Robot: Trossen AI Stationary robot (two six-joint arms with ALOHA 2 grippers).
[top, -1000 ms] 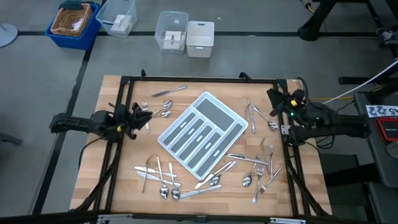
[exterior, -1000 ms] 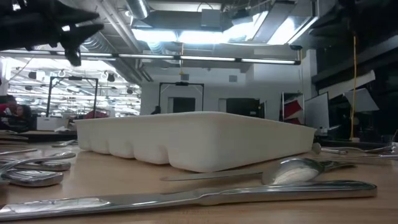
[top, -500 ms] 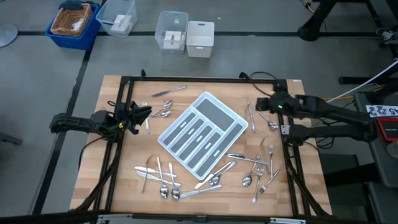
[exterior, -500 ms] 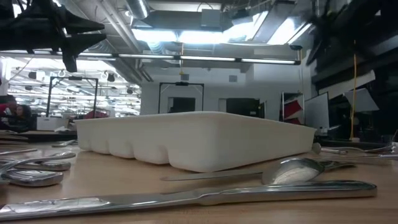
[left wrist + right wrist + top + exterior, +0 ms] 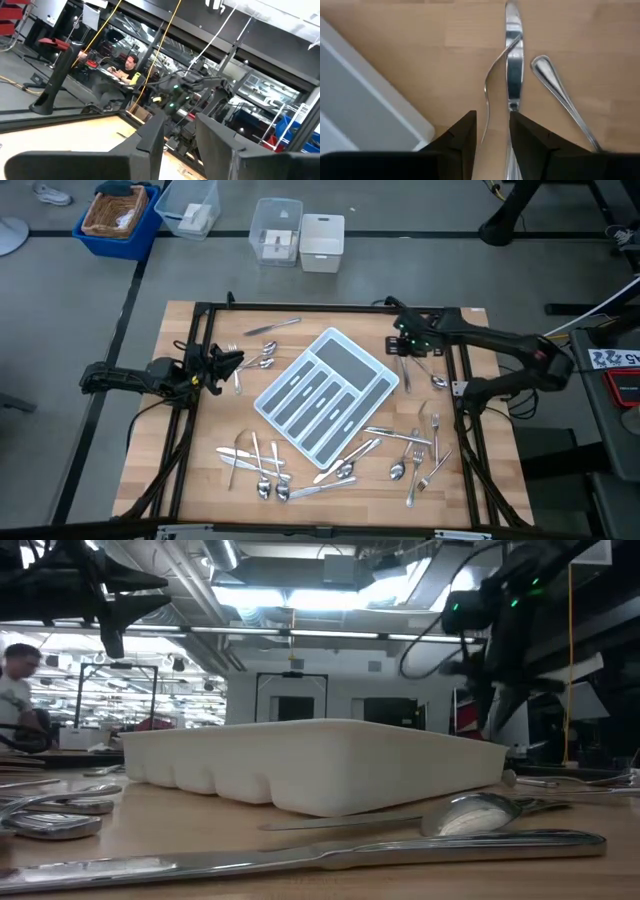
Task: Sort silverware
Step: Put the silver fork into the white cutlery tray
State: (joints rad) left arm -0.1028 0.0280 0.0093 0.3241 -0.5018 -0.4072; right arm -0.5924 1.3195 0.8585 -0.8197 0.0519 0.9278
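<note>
Right claw [image 5: 404,346] is hovering, fingers apart, nothing gripped, over a knife [image 5: 513,55] w/ the tray [image 5: 325,395] corner just beside. Left claw [image 5: 228,364] is waiting, apart too, probably above spoons [image 5: 262,356].

Lighting even from overhead; table [image 5: 200,470] bright, shadows faint. Low view: ceiling lights [image 5: 300,598] glare, nearest knife [image 5: 300,860] soft. Right wrist view slightly blurred throughout.

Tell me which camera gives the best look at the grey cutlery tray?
The high view: the whole tray and all its compartments show from above. The low view shows only its side wall; the right wrist view catches one corner; the left wrist view misses it.
</note>
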